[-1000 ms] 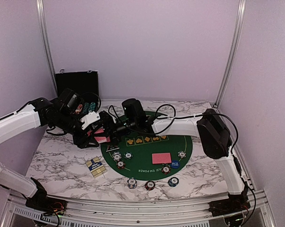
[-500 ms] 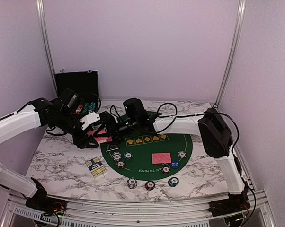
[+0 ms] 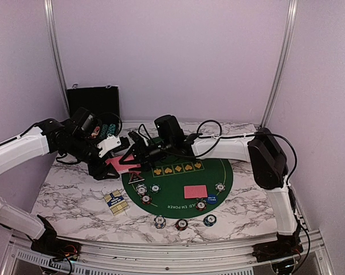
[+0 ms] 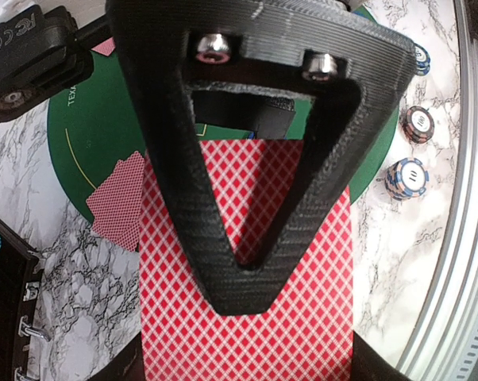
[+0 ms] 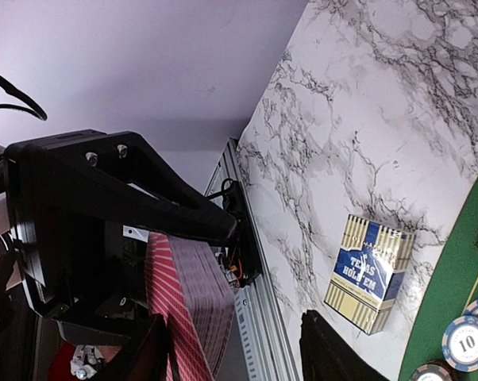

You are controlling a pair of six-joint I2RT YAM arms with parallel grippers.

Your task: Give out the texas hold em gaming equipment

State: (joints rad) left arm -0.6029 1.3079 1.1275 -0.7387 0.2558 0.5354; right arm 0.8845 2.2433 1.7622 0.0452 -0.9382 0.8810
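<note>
My left gripper [image 4: 245,305] is shut on a red-backed deck of playing cards [image 4: 247,341], held above the table's left side [image 3: 116,165]. My right gripper [image 5: 231,317] faces it with its jaws apart. The deck's end [image 5: 187,309] lies against one finger, while the other finger [image 5: 326,349] stands clear of it. On the green poker mat [image 3: 178,175] lie face-down cards [image 3: 195,191], several poker chips [image 3: 141,189], a blue button [image 3: 211,199] and a black triangular button [image 3: 136,176]. Three chips [image 3: 181,224] sit on the marble in front of the mat.
A blue and tan card box [image 3: 114,201] lies on the marble left of the mat. The open black case [image 3: 93,100] with chips in it [image 3: 108,130] stands at the back left. Two face-down cards [image 4: 116,202] lie at the mat's edge.
The right gripper's jaws have narrowed around the end of the deck, and its wrist has shifted slightly right. The left arm has held still with the deck.
</note>
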